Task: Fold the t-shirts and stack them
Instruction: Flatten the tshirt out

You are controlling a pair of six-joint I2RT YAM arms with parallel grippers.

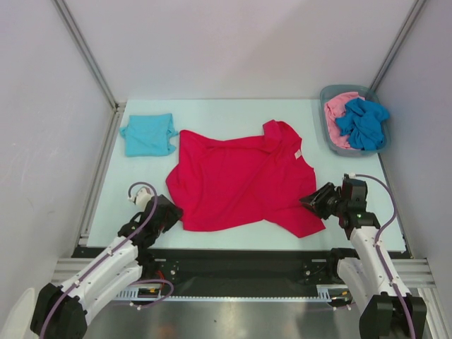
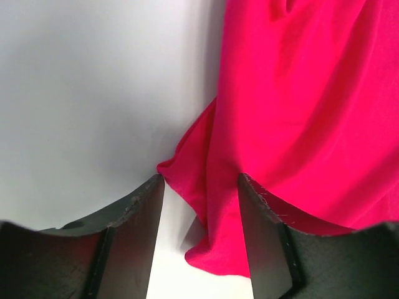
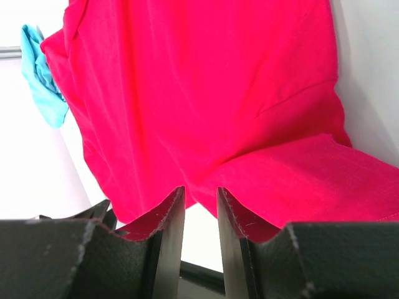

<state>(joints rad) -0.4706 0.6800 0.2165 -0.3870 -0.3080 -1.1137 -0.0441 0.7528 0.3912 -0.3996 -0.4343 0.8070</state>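
The red t-shirt (image 1: pixel 240 176) lies spread in the middle of the worktop (image 1: pixel 226 113), neck toward the far right. Its near-left corner sits between the spread jaws of the left claw (image 2: pixel 201 180). The right claw (image 3: pixel 201 190), jaws narrowly apart and pinching nothing visible, faces the shirt's near-right edge.

You've got a pale desk (image 1: pixel 233 113) w/ three things on it. The red t-shirt (image 1: pixel 240 183) lies spread over the middle, rumpled, its near-right sleeve close to the front edge. The teal t-shirt (image 1: pixel 148 134) sits folded far left, just beside the red one. The grey bin (image 1: pixel 345 88) stands in the far-right corner
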